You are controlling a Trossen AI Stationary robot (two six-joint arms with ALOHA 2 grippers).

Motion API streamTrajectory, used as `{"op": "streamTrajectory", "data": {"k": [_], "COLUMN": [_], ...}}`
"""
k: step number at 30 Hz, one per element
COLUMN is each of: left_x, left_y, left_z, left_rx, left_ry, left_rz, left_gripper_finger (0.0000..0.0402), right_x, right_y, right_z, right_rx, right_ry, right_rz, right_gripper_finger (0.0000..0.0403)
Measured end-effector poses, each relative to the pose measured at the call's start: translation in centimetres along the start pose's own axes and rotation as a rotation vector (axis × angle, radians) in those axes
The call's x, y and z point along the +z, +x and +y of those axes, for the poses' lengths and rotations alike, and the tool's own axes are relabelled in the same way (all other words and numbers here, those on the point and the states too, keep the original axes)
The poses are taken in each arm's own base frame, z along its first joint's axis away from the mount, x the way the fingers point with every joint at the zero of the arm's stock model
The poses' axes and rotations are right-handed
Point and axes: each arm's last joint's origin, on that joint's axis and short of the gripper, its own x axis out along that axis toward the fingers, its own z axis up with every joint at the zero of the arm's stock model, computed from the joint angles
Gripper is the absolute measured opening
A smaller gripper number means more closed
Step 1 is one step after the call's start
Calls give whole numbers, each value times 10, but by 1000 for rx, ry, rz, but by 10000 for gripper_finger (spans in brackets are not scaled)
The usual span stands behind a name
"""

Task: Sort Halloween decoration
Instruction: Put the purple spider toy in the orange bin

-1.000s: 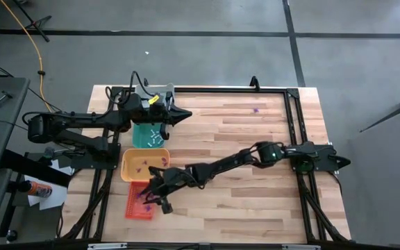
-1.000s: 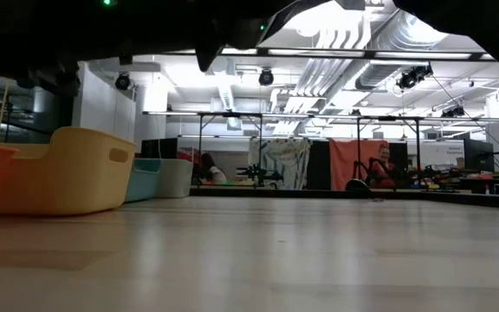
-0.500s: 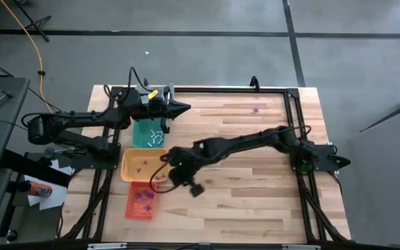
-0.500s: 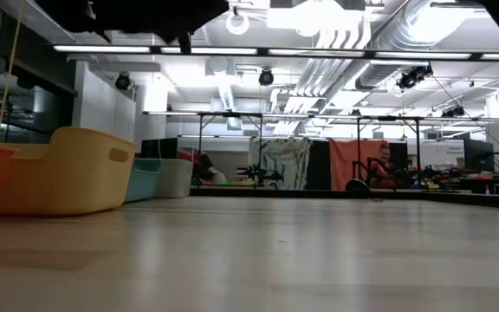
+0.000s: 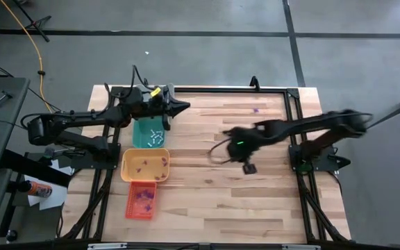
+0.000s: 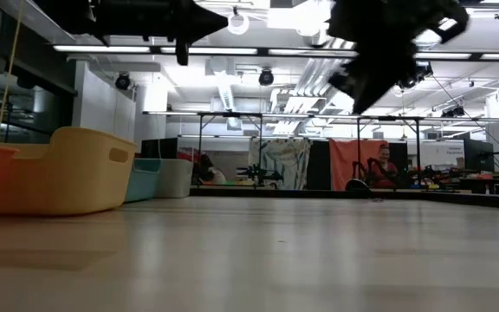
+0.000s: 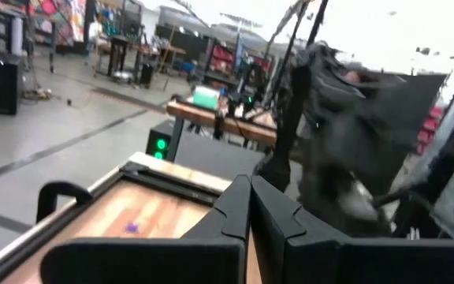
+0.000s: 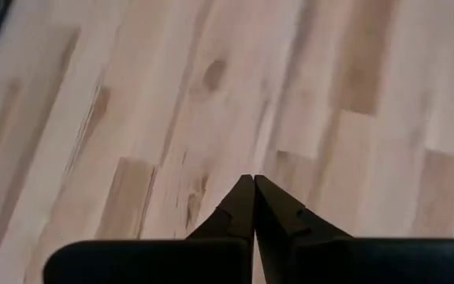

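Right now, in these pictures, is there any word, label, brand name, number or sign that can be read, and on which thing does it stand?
None can be read.
Yellow tray, orange tray, teal tray: no print shows.
Left arm's yellow tag: too small to read.
Bottle beside the table: label too small to read.
Room behind, low view: hangings blurred, no lettering legible.

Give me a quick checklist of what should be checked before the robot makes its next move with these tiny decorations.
1. Right gripper empty, fingers together: ok.
2. Left gripper shut, parked over the teal tray: ok.
3. Purple trinket still loose near the table's far edge, apart from both arms: not ok, unsorted.
4. Yellow tray and orange tray upright, holding purple pieces: ok.
5. Wood under the right gripper bare in its wrist view: ok.
6. Other stray pieces on the table: cannot tell.
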Motion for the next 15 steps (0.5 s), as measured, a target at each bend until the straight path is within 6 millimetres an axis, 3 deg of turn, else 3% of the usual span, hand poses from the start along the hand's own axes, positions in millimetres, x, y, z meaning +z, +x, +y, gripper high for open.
{"op": "streamTrajectory", "data": {"k": [3, 7, 11, 15], "left_x": [-5, -12, -14, -14], "left_y": [1, 2, 2, 2], "left_z": [-3, -7, -8, -9], "left_rx": [3, 20, 18, 16], "left_ry": [17, 49, 53, 28], "left_rz": [43, 97, 117, 112], "left_gripper_finger": [0, 0, 0, 0], "right_x": [-36, -61, -68, -61], "right_y": [-15, -33, -50, -68], "right_z": [4, 7, 3, -6], "right_rx": [-36, -65, -140, -263], "right_ry": [88, 179, 243, 248], "right_rz": [-193, -499, -804, -1042], "right_gripper_finger": [0, 0, 0, 0]}}
